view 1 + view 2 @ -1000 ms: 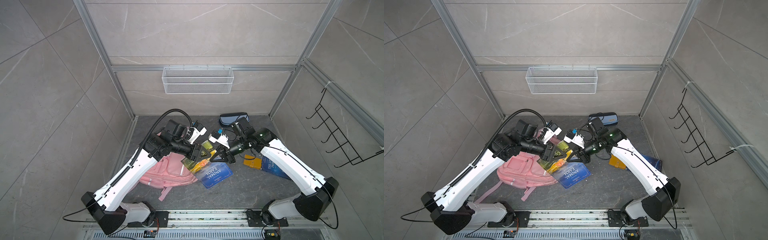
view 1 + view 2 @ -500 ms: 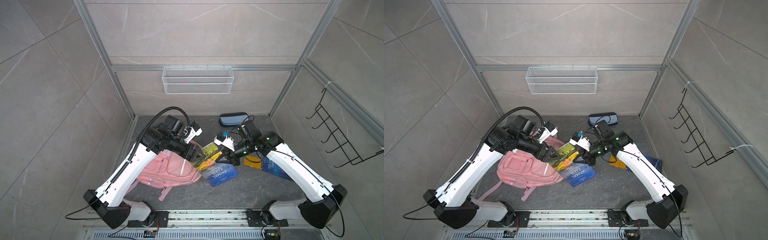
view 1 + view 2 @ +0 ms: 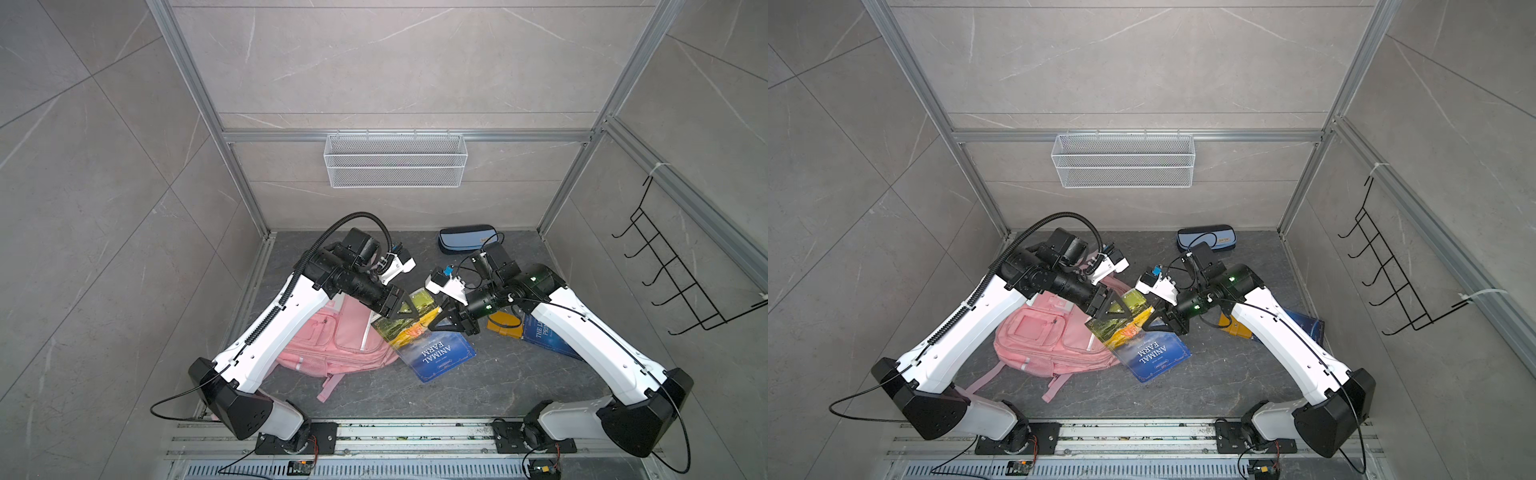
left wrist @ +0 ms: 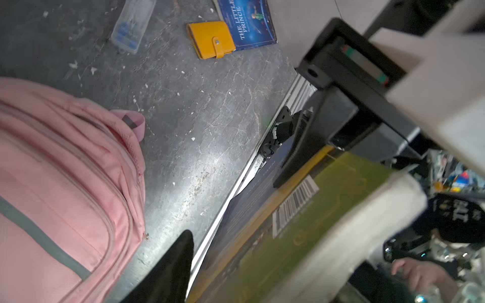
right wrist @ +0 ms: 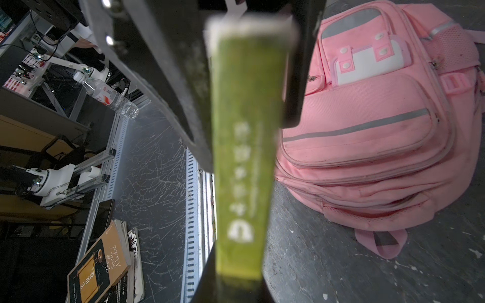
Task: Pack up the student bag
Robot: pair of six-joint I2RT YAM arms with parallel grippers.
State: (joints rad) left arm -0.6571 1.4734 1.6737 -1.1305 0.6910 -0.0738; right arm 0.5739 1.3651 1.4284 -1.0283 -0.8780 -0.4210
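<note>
The right gripper (image 3: pixel 448 323) is clamped on a green book (image 5: pixel 244 105), and only its own wrist view shows the spine squeezed between both jaws. The left gripper (image 3: pixel 405 311) meets the same book from the opposite side. Its wrist view shows just one finger (image 4: pixel 170 267) beside the barcoded cover, so I cannot tell whether it grips. The pink backpack (image 3: pixel 340 340) lies on the floor beneath the left gripper. The held book's blue part is below both grippers.
</note>
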